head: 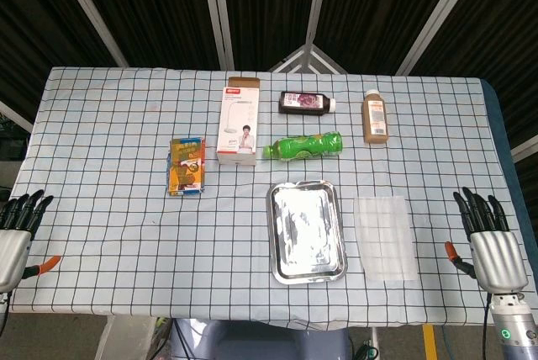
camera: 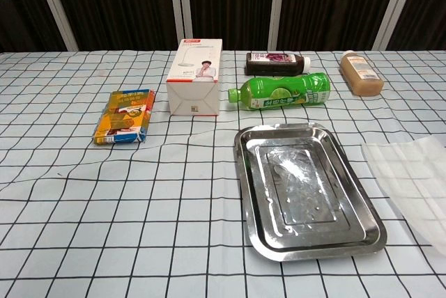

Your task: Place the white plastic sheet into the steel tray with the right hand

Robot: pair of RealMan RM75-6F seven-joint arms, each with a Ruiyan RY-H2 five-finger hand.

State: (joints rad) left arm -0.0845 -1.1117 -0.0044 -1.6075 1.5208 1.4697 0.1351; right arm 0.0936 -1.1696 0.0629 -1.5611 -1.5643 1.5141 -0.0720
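White plastic sheet (head: 386,238) lies flat beside the steel tray (head: 308,271); the right robot hand (head: 490,244) and left robot hand (head: 17,230) rest empty, fingers spread.

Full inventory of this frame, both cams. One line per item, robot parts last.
white plastic sheet: 1, translucent white, flat on cloth right of tray
steel tray: 1, silver, front centre, nothing in it
green bottle: 1, green, lying behind tray
dark bottle: 1, dark purple, lying at back
brown bottle: 1, tan, lying back right
white box: 1, white with red, left of bottles
snack packet: 1, orange and blue, left of box
tablecloth: 1, white with black grid
left hand: 1, black fingers, open at left edge
right hand: 1, black fingers, open right of sheet
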